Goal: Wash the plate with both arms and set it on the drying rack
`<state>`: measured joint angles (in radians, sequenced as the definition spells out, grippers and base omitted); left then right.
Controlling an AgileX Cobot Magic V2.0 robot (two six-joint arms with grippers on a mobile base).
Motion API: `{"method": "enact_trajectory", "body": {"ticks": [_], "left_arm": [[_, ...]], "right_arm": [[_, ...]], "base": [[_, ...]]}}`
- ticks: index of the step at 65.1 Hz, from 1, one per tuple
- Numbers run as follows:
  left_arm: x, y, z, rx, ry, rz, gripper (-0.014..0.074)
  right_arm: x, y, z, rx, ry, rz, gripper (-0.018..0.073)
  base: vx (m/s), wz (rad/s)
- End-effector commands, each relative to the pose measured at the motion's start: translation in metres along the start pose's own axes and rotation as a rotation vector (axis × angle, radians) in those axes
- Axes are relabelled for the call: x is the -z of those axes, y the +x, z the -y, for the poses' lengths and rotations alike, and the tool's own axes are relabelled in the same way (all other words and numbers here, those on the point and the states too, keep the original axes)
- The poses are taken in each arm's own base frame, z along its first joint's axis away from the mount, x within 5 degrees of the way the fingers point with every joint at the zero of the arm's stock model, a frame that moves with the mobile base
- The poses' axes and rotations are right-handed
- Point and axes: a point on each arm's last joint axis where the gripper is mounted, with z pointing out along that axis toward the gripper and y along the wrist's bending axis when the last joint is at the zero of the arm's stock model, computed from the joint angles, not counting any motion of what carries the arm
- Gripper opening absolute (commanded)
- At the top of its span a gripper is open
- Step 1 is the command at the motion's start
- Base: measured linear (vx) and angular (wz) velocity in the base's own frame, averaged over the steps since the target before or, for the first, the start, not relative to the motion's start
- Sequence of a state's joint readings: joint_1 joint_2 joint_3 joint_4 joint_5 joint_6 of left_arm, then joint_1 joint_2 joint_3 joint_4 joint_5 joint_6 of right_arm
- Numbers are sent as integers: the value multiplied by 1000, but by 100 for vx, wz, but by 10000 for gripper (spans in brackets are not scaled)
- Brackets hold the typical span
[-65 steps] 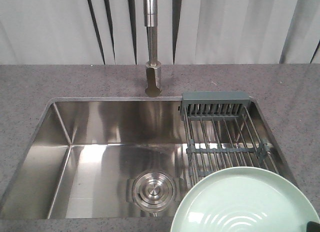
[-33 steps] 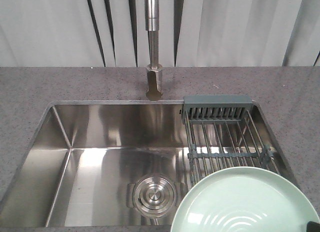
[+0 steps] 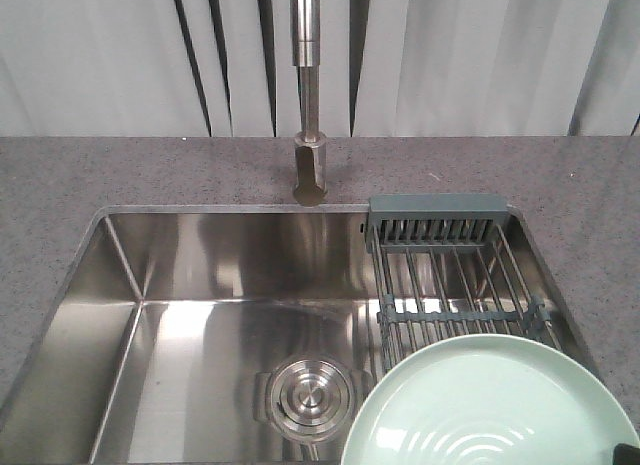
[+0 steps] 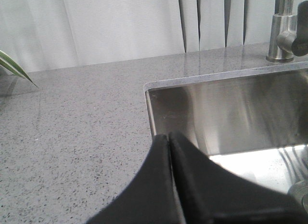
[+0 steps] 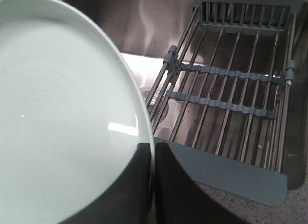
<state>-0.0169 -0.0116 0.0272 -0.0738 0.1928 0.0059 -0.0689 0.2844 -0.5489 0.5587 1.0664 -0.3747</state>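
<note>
Right wrist view: right claw [image 5: 153, 149] pinches the plate [image 5: 62, 113] by its near-right rim, jaws almost meeting. Plate hangs over the sink's [image 3: 230, 250] near-right corner; drying rack [image 5: 231, 103] lies just beyond, far-right. Left claw [image 4: 169, 137], pressed together and empty, hovers above the left desk [image 4: 72, 137], well apart.

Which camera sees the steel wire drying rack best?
Right wrist view: the steel wire drying rack with grey-green bars shows close up, nearly whole. The front view has the rack smaller, its near end behind the round pale mint-green plate. The left wrist view misses it.
</note>
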Motion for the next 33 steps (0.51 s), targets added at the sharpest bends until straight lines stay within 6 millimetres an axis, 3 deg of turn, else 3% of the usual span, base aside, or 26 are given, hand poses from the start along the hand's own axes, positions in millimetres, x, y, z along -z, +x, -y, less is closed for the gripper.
{"method": "enact_trajectory", "body": {"ticks": [1, 33], "left_arm": [[4, -16, 1, 8, 3, 112, -6], [4, -16, 1, 8, 3, 112, -6]], "right_arm": [[3, -11, -1, -12, 3, 75, -4], [3, -11, -1, -12, 3, 75, -4]], "base": [[1, 0], [0, 0]]}}
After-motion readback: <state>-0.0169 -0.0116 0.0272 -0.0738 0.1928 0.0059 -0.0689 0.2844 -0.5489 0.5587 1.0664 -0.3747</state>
